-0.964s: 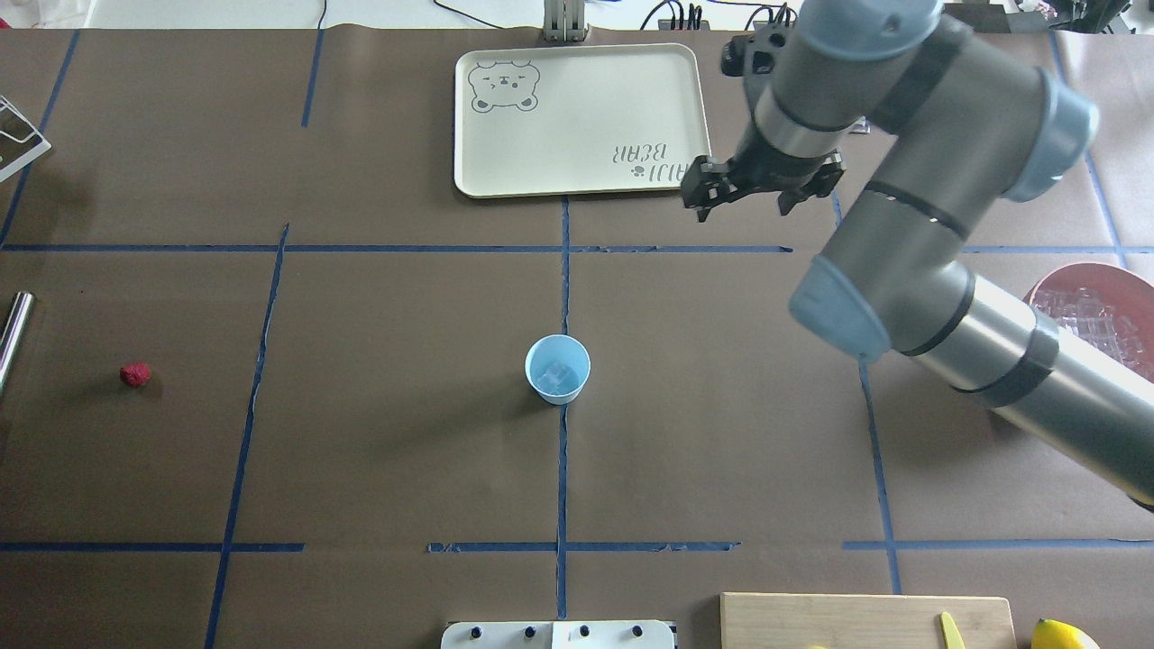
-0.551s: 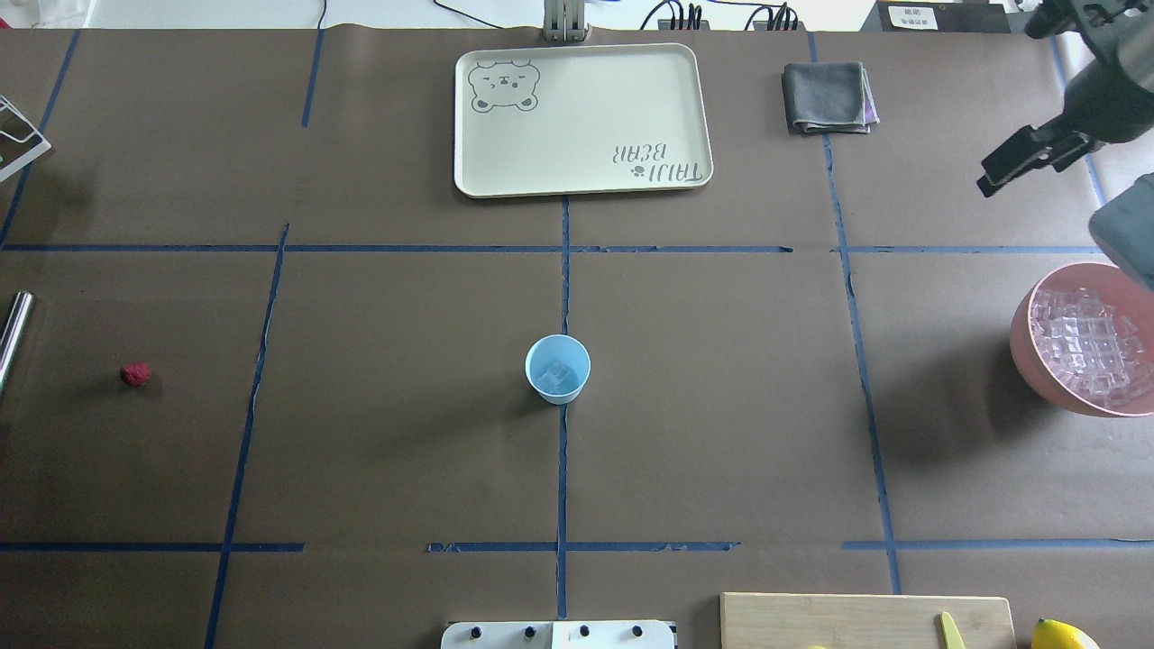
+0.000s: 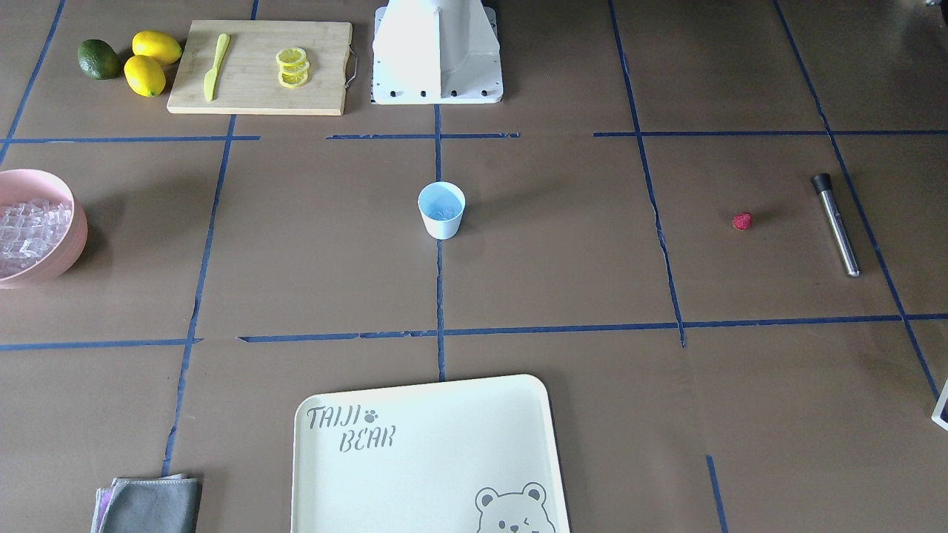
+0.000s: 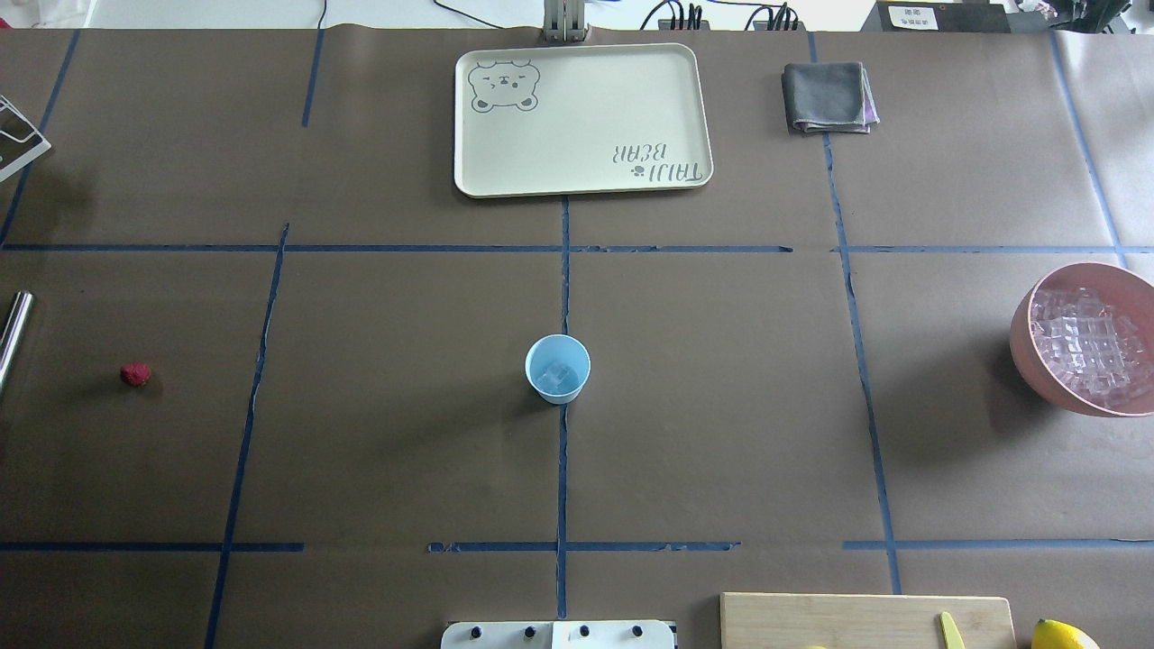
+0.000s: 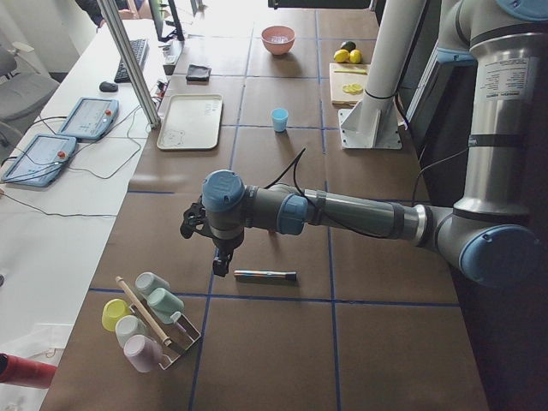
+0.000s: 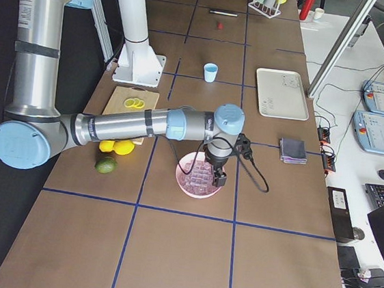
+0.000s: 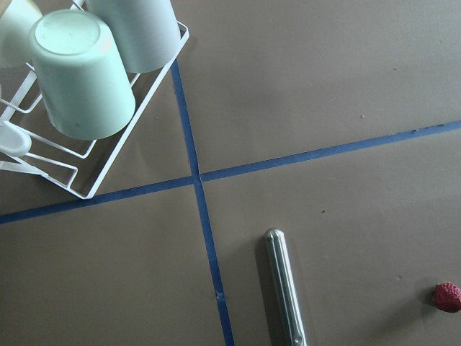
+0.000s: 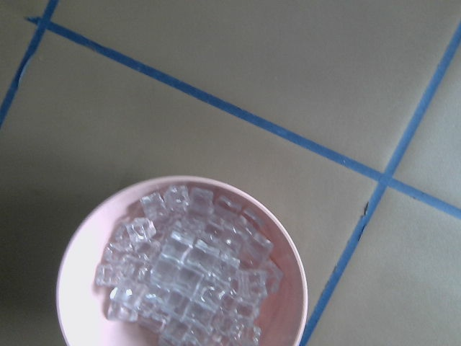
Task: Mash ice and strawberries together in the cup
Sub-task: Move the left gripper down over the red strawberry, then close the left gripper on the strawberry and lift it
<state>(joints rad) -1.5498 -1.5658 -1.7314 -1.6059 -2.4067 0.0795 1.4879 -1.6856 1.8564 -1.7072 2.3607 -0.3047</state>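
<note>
Brown paper is covering the bench point(image 4: 361, 451). The left gripper point(image 5: 220, 259), hanging by the muddler point(image 5: 265, 276), and the right gripper point(image 6: 217, 175), over the bowl point(image 4: 1021, 338) of ice point(image 4: 1086, 342), are both fully open. The strawberry point(image 4: 135, 374) is lying near the muddler, well apart from the cup point(image 4: 557, 368); picking it is probably calling for a straight descent and a gentle squeeze

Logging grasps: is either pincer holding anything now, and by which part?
No: the left pincer and right pincer are open and empty. The strawberry, cup and metal rod sit free of both.
</note>
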